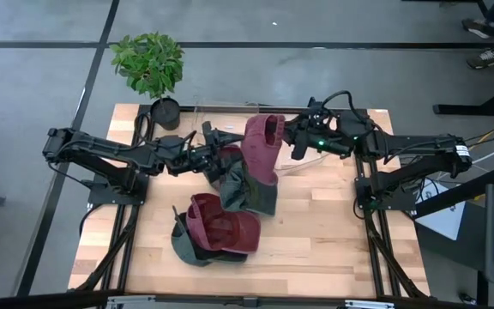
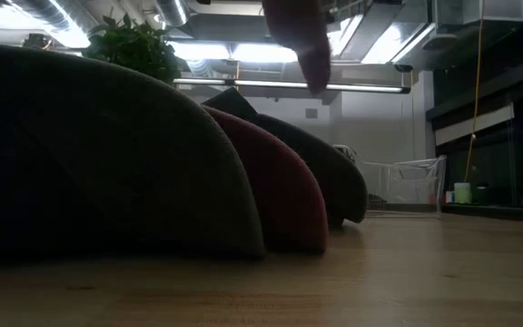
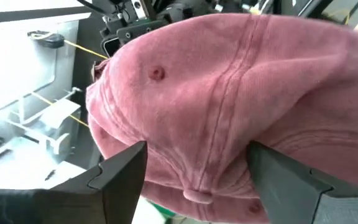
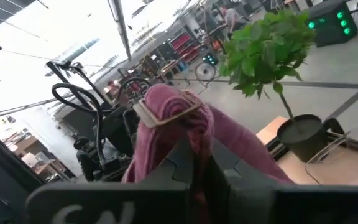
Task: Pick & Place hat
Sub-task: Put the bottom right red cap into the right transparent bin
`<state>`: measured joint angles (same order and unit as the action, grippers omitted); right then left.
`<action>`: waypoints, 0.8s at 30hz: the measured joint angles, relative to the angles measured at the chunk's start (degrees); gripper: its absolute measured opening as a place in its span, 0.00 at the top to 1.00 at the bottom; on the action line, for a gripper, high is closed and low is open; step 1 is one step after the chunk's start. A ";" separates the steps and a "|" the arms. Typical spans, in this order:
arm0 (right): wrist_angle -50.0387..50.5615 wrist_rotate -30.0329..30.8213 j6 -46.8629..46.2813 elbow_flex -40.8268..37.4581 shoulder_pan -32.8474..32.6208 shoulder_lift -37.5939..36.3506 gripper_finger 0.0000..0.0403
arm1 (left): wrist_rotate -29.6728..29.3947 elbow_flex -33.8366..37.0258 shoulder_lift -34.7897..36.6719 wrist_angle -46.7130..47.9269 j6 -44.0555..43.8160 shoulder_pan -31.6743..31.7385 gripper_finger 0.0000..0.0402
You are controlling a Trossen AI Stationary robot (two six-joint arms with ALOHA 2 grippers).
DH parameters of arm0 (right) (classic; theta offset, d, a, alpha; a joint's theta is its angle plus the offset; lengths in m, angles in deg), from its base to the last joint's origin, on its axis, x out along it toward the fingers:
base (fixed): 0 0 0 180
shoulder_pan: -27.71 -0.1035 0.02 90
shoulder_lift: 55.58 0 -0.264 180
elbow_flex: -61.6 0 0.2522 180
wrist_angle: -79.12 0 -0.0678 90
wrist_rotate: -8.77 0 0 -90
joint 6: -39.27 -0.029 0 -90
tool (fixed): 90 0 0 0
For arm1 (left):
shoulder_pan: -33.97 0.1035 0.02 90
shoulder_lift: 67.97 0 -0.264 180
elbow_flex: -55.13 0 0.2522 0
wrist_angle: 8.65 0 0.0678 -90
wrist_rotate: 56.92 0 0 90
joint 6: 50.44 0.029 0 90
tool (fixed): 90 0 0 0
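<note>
Above the far middle of the table [image 1: 333, 245], a red hat [image 1: 262, 146] hung in the air between the two arms, and the right gripper [image 4: 197, 163] was clamped shut on its back edge by the strap. The left gripper [image 3: 194, 171] sat right against the crown from the opposite side, its fingers [image 3: 124, 177] spread wide on either side of the cloth and not pinching it, so only the right arm bore the hat (the left seemed merely to flank it).

From above, the hat's long axis ran roughly toward and away from the table's front, with the right gripper at its far end and the left one beside its middle. Any placing move would probably fall to the right arm.

Counted from above, five hats showed in all: the raised red one, a dark green one [image 1: 251, 190] just below it on the wood, another red one partly under that, and a third red one [image 1: 221, 227] resting on a second dark one [image 1: 187, 249] nearer the front. One potted plant [image 1: 151, 69] stood at the far left corner.
</note>
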<state>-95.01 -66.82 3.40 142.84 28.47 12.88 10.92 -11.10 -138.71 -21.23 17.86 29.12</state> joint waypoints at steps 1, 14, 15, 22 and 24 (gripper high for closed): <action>-0.26 -0.59 0.02 0.00 0.00 0.02 0.96 | -0.48 0.00 0.00 0.00 0.56 0.00 0.33; -1.66 -7.07 -2.60 0.00 -0.02 0.08 0.96 | 3.97 0.00 0.02 -2.12 -1.73 0.07 0.34; -1.56 -7.12 -3.04 0.00 -0.02 0.08 0.96 | 4.04 0.00 0.02 -2.59 -2.50 0.07 0.35; -0.84 -8.59 -4.49 0.00 0.00 0.08 0.96 | 7.94 0.00 0.02 -3.67 -7.28 0.07 0.47; -0.68 -8.61 -4.47 0.00 -0.02 0.08 0.96 | 9.35 0.00 0.02 -3.65 -8.89 0.07 0.54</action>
<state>-95.69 -75.43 -1.07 142.84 28.44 12.96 20.28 -11.10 -138.69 -24.89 8.97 29.19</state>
